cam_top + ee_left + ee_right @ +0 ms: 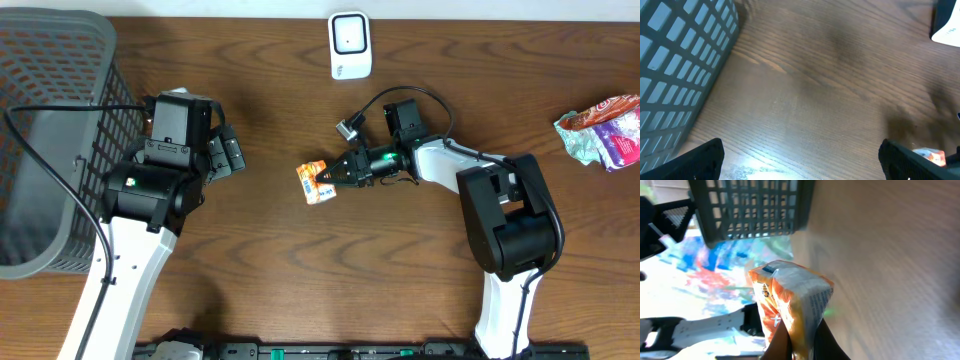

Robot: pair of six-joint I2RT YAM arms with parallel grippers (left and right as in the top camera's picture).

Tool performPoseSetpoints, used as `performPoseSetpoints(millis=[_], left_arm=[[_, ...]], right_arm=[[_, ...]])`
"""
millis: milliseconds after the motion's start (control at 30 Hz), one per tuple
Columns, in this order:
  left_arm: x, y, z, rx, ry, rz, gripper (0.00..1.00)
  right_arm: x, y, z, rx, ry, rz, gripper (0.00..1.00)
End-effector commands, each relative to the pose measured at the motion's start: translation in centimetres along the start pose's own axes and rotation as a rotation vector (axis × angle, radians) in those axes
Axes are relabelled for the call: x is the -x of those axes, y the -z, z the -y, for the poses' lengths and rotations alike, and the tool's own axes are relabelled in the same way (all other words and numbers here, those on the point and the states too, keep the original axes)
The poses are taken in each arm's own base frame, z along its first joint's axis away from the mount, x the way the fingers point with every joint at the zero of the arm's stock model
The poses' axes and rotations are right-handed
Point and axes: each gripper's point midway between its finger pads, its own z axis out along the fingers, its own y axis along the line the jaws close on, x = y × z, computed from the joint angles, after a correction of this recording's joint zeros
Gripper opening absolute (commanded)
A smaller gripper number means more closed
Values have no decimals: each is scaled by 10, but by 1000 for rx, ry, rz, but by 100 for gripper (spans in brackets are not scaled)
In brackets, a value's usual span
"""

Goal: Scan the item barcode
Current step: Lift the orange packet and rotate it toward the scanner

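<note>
Overhead, I'm pinching the small orange-and-white foil packet (314,183) edgewise in the right gripper (335,178), left gripper (228,150) gaping empty; this thin hold risks slipping before the far-edge white plastic scanner (350,45).

Far left, basket (50,140); centre, scanner (350,45) behind packet (315,183); far right, bag (605,130).

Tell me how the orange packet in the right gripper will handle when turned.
Probably light: the right gripper holds the orange packet by one end. Its creased wrapper looks soft, so it may flex in the pinch. The glossy film could slip.
</note>
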Motion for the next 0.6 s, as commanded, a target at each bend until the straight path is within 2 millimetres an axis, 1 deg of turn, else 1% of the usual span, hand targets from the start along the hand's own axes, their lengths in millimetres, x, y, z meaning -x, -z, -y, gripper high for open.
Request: performPoseSetpoints(millis=[0,567], left_arm=[[4,4,-4,14,14,20,98],[4,4,-4,14,14,20,98]], right_arm=[[-5,1,-10,66,15,-26,1],[-5,0,-8,58,16,-23,1]])
